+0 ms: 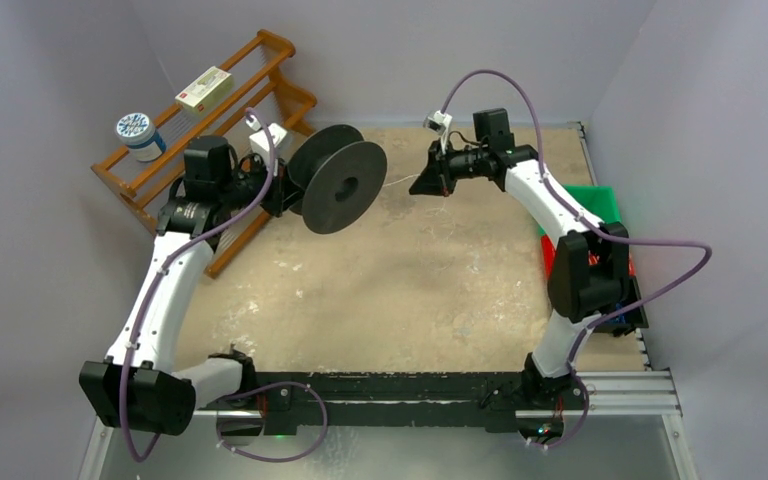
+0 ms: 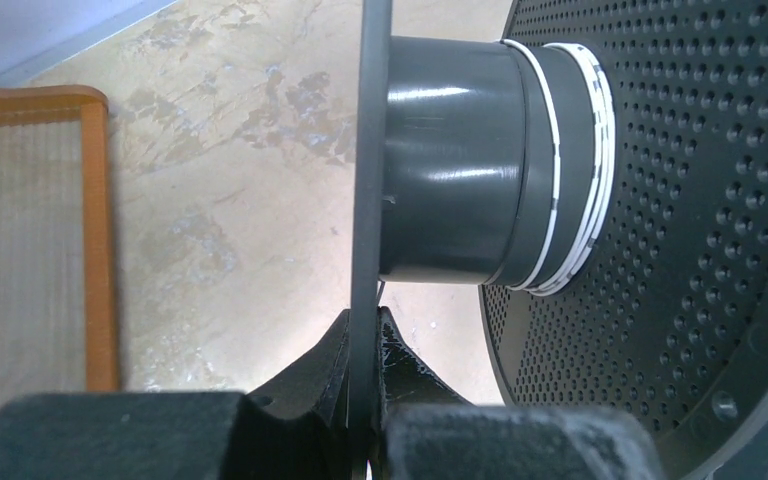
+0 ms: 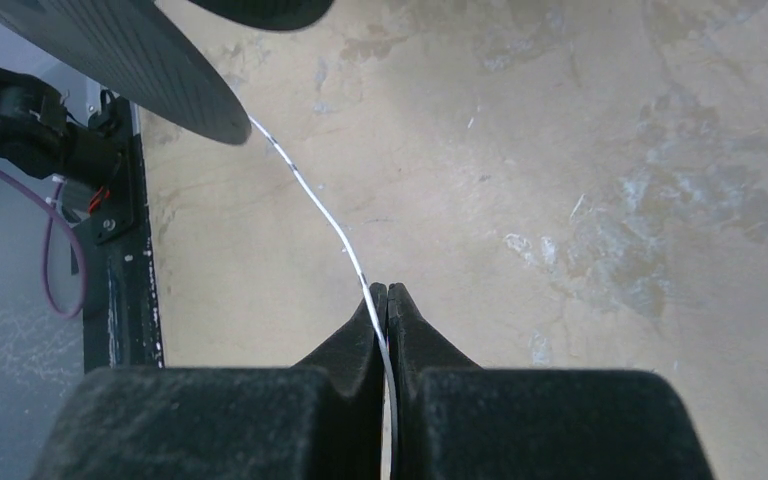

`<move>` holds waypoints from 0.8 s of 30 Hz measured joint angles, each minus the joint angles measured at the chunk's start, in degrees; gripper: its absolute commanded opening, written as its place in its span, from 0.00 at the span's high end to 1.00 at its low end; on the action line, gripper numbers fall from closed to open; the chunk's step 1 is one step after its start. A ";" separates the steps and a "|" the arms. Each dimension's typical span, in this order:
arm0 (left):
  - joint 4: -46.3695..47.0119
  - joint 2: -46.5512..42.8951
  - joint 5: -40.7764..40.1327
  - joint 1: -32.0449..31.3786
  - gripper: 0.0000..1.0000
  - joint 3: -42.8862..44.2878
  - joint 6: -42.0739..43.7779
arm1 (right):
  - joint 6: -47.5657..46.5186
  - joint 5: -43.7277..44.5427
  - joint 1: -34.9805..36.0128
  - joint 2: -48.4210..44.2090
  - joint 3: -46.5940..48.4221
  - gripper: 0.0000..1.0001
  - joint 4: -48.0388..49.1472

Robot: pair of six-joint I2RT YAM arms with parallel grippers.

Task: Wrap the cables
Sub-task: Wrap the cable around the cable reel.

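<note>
— Pale lilac walls are being seen on three sides, and a scuffed tan surface (image 1: 380, 290) is being closed in by them. What is being carried on it?

— A black spool (image 1: 340, 180) is being held on edge at the far left. Just behind it, a wooden rack (image 1: 130, 185) is being leaned on the wall, and a white box (image 1: 204, 88) and a round tub (image 1: 138, 135) are being carried by that rack. A green bin (image 1: 600, 205) is being partly hidden by the right arm (image 1: 560, 210) at the right edge.

— How is the spool being held?

— It is being gripped by the left jaws. In the left wrist view they are being pressed shut on the thin outer disc (image 2: 368, 150), with one finger on each face. The grey hub (image 2: 450, 170) and the perforated inner disc (image 2: 680, 200) are being shown beyond it.

— And where is the cable being kept?

— A thin white cable (image 3: 310, 195) with dark dashes is being pinched in the right jaws, which are being shown closed on it with no gap. From there it is being led in a shallow curve up to the edge of the spool. A few white turns (image 2: 570, 170) are being shown on the hub, tight against the perforated disc. From above, only a faint pale line is being made out between the spool and the right arm.

— Are the two arms being kept close?

— No, they are being held well apart, with the cable strung between them.
</note>
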 measured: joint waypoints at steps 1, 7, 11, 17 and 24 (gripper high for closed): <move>-0.57 -0.22 0.09 0.00 1.00 0.00 1.40 | 0.20 0.00 -0.17 -0.22 0.59 1.00 -0.02; -3.91 -0.13 -2.38 -1.68 1.00 -0.79 8.87 | 2.29 -1.01 -0.66 -0.66 3.69 1.00 0.02; -3.69 -0.13 -8.79 -5.51 1.00 -3.67 11.69 | 4.04 -2.49 -0.90 -1.18 5.31 1.00 0.59; -2.99 0.48 -17.97 -7.98 1.00 -6.75 12.15 | 6.82 -2.86 -0.17 -3.19 5.64 1.00 3.96; 1.38 4.15 -26.56 -9.44 1.00 -7.02 11.26 | 7.56 -4.79 2.62 -3.87 6.03 1.00 5.95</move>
